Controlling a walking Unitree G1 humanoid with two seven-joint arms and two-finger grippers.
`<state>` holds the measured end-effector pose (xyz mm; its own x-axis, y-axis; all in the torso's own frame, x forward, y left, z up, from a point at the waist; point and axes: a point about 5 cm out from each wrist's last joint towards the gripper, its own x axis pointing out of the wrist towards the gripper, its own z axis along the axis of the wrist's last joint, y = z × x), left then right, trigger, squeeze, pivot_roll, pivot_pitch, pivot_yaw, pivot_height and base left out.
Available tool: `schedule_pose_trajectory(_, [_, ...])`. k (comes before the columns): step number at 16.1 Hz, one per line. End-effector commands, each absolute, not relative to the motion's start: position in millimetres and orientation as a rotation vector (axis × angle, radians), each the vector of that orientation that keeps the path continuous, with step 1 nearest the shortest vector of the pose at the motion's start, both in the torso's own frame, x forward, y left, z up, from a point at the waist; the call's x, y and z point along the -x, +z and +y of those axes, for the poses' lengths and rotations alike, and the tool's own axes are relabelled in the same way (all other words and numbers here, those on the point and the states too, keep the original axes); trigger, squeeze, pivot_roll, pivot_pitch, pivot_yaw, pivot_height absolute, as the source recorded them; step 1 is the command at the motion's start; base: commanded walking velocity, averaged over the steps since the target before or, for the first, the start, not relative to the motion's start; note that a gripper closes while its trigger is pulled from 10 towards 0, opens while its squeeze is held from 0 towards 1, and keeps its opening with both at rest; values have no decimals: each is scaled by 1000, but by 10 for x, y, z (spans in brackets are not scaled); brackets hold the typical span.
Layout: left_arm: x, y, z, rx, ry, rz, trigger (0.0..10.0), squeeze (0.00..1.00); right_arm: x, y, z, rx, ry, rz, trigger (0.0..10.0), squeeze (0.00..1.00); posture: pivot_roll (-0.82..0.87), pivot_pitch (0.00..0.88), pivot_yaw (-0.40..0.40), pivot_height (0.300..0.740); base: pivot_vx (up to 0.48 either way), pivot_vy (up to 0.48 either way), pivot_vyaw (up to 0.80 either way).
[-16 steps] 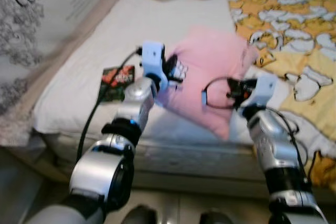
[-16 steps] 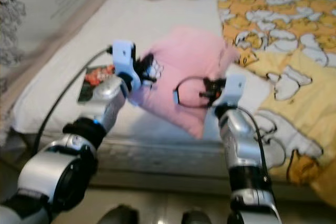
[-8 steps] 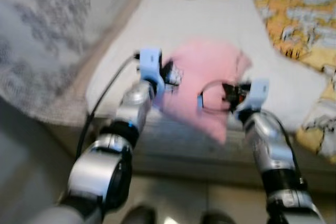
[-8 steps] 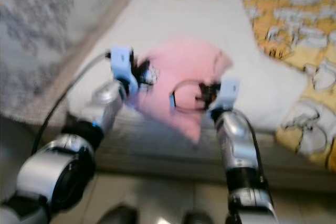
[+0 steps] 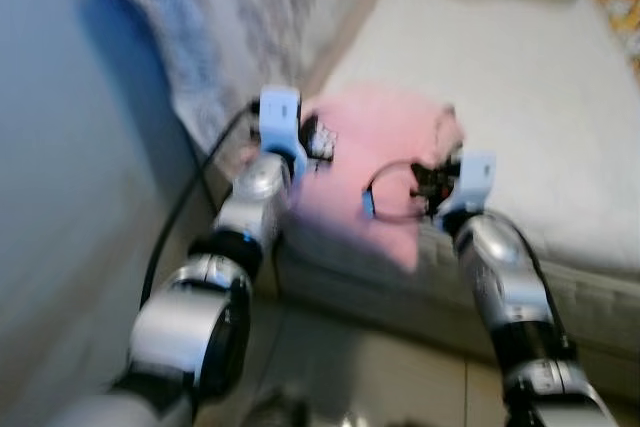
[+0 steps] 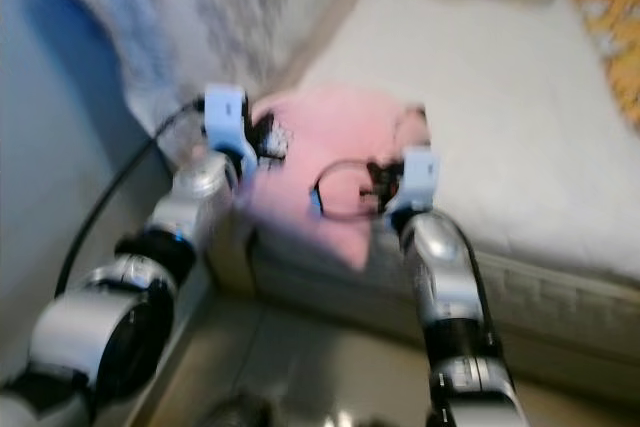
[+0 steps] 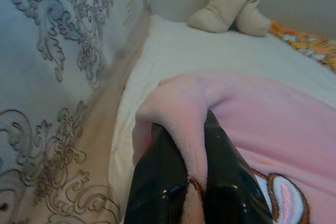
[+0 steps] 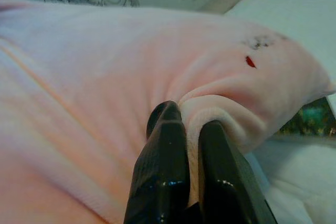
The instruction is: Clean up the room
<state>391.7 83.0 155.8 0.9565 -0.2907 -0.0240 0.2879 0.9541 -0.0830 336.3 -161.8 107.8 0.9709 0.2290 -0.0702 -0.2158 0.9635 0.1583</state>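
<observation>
The bed (image 5: 540, 97) stood ahead of the robot, its white sheet bare over most of the near half. A patterned grey-and-white curtain (image 7: 47, 51) with scrollwork and printed lettering hung along the bed's left side, and a pale blue wall (image 5: 60, 197) ran down the left of the head views. Light tiled floor (image 5: 370, 367) showed below the mattress edge. Both head views were blurred.

A beige plush toy (image 7: 228, 6) lay at the far end of the bed against the wall. A strip of orange-and-yellow patterned blanket (image 7: 310, 43) lay at the far right edge of the mattress.

The pink pillow (image 5: 385, 162) was held up between the two arms over the near left corner of the bed. The left gripper (image 7: 197, 179) had its black fingers pinched together on a fold at one corner of the pillow, beside an embroidered brown-outlined patch. The right gripper (image 8: 184, 156) was clamped on a bunched seam at the opposite edge, its two fingers nearly touching with fabric squeezed between them. A black cable (image 6: 110, 207) trailed from the left wrist.
</observation>
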Motion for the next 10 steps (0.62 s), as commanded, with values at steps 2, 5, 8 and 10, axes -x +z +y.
schedule_pose_trajectory(2, [-3980,1737,985,79,-216,-44,10000,0,-3374,1102,-1751,-127,181,76,0,0,-18,0,16,715,480,0,722])
schedule_pose_trajectory(5, [-3977,1727,988,73,-207,-41,10000,0,-3380,1100,-1757,-126,181,77,0,0,-17,0,13,715,480,0,662])
schedule_pose_trajectory(8, [-3974,1725,973,52,-213,-44,10000,0,-3372,1075,-1773,-115,183,83,0,0,-17,0,13,715,480,0,610])
schedule_pose_trajectory(10, [-3976,1725,977,51,-202,-41,10000,0,-3355,1056,-1778,-111,186,87,0,0,-23,0,18,715,480,0,594])
